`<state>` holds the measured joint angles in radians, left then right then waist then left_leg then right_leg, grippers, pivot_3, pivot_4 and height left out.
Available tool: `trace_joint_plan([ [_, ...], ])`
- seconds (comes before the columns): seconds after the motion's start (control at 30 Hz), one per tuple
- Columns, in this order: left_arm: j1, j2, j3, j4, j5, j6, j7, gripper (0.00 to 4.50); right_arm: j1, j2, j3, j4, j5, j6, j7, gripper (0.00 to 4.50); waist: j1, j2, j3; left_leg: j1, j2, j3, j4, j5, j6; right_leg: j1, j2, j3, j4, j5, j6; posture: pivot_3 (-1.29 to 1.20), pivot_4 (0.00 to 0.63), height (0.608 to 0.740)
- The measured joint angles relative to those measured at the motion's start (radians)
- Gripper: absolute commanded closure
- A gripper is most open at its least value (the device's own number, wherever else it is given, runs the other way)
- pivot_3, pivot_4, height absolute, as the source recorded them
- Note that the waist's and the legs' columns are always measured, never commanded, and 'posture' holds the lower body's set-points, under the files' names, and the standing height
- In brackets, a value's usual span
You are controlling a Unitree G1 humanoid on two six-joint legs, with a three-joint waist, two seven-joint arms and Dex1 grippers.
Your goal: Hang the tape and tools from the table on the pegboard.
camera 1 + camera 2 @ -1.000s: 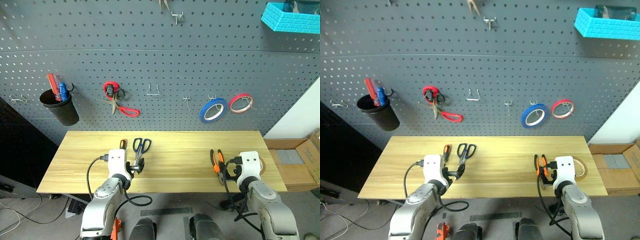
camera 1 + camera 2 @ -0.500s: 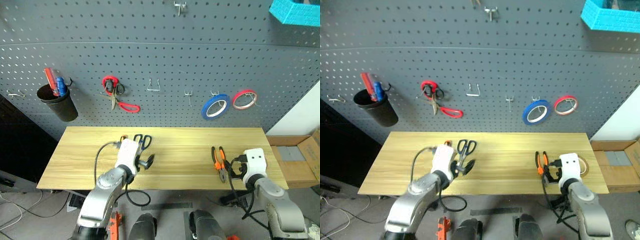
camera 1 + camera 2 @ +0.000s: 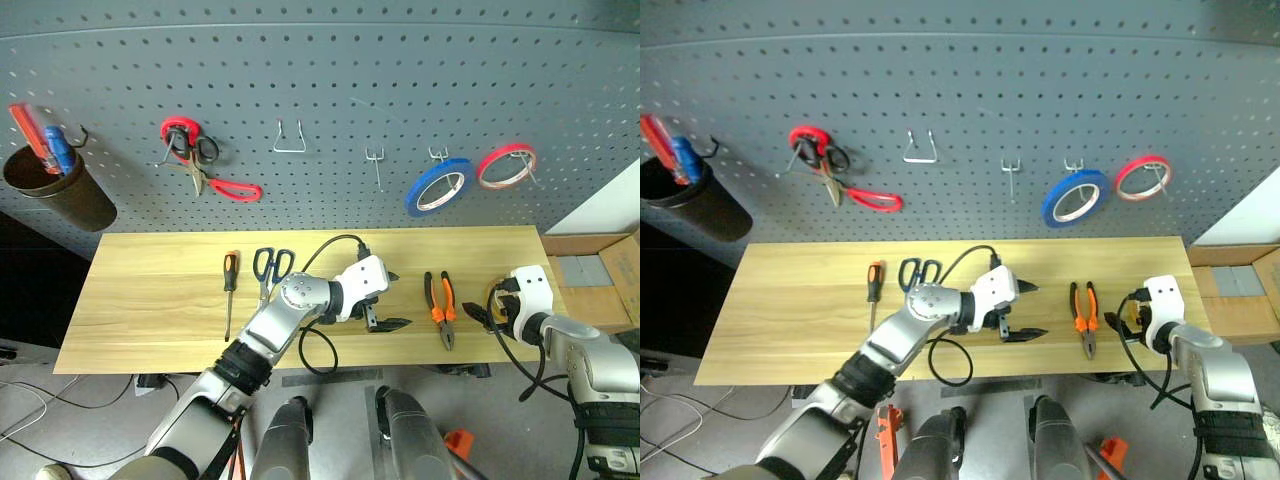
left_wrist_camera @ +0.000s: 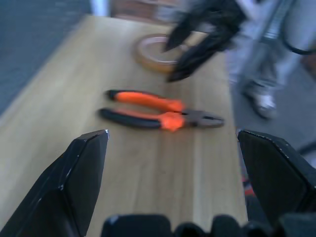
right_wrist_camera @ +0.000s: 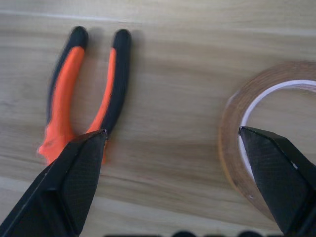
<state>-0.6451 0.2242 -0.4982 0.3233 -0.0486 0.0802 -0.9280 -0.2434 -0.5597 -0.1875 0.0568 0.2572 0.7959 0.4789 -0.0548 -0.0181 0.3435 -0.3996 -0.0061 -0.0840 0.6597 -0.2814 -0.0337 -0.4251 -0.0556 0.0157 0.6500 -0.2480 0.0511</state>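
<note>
Nothing of the task looks finished yet: all four items to be hung lie flat on the desk (image 3: 150,310), and none is in a hand. The screwdriver (image 3: 229,290) and the blue-handled scissors (image 3: 268,272) lie side by side towards the robot's left end of the desk, the orange-and-black pliers (image 3: 440,305) lie right of the middle, and the yellowish-tan tape roll (image 5: 266,143) lies near the right end, just beside the pliers but apart from them. On the pegboard (image 3: 330,90) the red-handled shears (image 3: 205,172), the blue tape ring (image 3: 438,187) and the red tape ring (image 3: 506,166) hang on hooks, while at least two hooks between the shears and the blue ring stand bare. The left hand (image 3: 388,300) reaches across the middle of the desk with its fingers spread wide and empty, pointing towards the pliers, which lie between its fingers in the left wrist view. The right hand (image 3: 484,312) hovers at the tape roll, its fingers also wide and empty, with mostly bare wood between them and the pliers and tape at their tips in the right wrist view. The work appears to be at its first pick, with every item left to grasp, lift and hook.
</note>
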Motion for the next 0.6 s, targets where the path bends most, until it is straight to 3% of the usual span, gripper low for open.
trace_joint_plan([
  [0.3, -0.076, -0.141, -0.006, 0.200, 0.056, -0.158, -0.017, 0.03, -0.047, -0.036, 0.008, 0.127, -0.011, -0.050, 0.004, 0.00, -0.006, -0.001, 0.029, -0.001, -0.001, 0.003, 0.005, -0.001, 0.001, 0.000, -0.001, 0.003, 0.000, 0.003, 0.005, -0.13, 0.438, 0.740],
  [0.6, -0.075, -0.162, 0.002, 0.206, 0.071, -0.175, -0.018, 0.03, -0.064, -0.043, 0.000, 0.204, -0.002, -0.093, 0.031, 0.00, -0.013, -0.005, 0.048, 0.000, -0.001, 0.003, 0.005, -0.001, 0.001, 0.000, -0.001, 0.003, 0.001, 0.003, 0.006, -0.13, 0.461, 0.740],
])
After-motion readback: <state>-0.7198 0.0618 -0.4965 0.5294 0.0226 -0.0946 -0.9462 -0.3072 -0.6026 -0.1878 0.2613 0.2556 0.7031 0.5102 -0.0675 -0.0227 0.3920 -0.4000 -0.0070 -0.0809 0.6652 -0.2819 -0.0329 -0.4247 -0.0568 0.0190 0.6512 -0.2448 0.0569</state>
